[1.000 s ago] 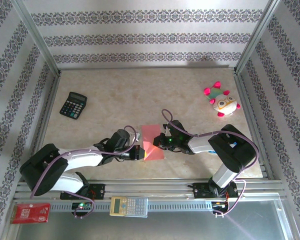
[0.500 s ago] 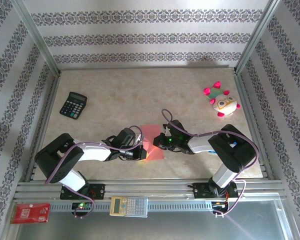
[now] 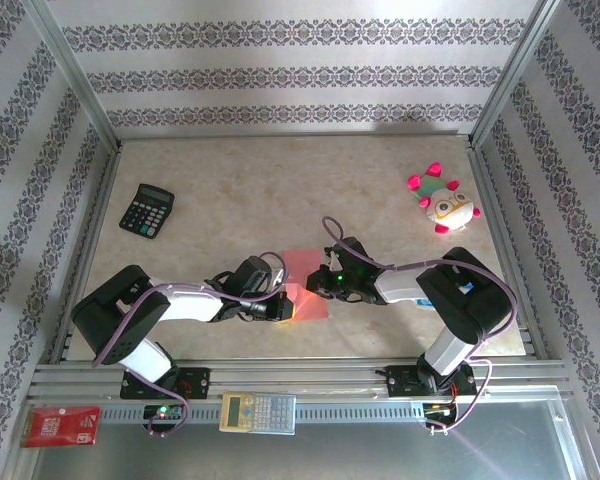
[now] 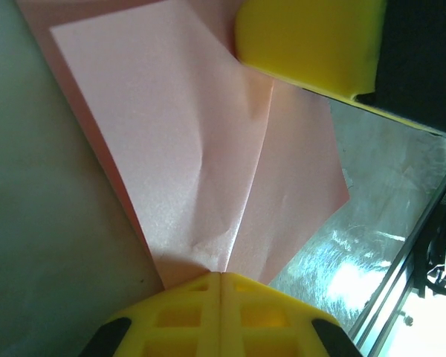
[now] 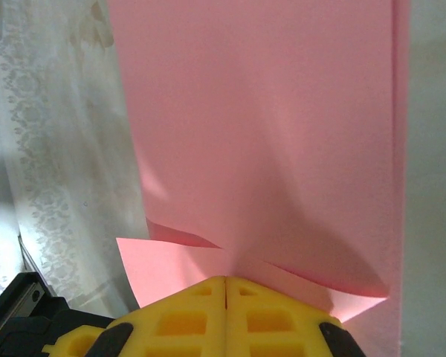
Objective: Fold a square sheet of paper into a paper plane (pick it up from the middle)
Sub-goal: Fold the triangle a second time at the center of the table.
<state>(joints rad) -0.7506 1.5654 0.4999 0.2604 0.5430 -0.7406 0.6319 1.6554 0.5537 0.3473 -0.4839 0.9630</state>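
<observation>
Item count — one square sheet of paper (image 3: 302, 268); two calculators — black calculator (image 3: 146, 210) far left of the sheet, beige calculator (image 3: 258, 412) on its near side; one plush toy (image 3: 441, 203) to its right; one red card (image 3: 62, 426)

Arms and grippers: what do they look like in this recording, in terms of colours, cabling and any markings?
The left arm and the right arm have white link shells with black joints. A purple cable loops along each. A green light glows near the right wrist. The left gripper and right gripper have bright yellow fingers with square moulded pockets.
</observation>
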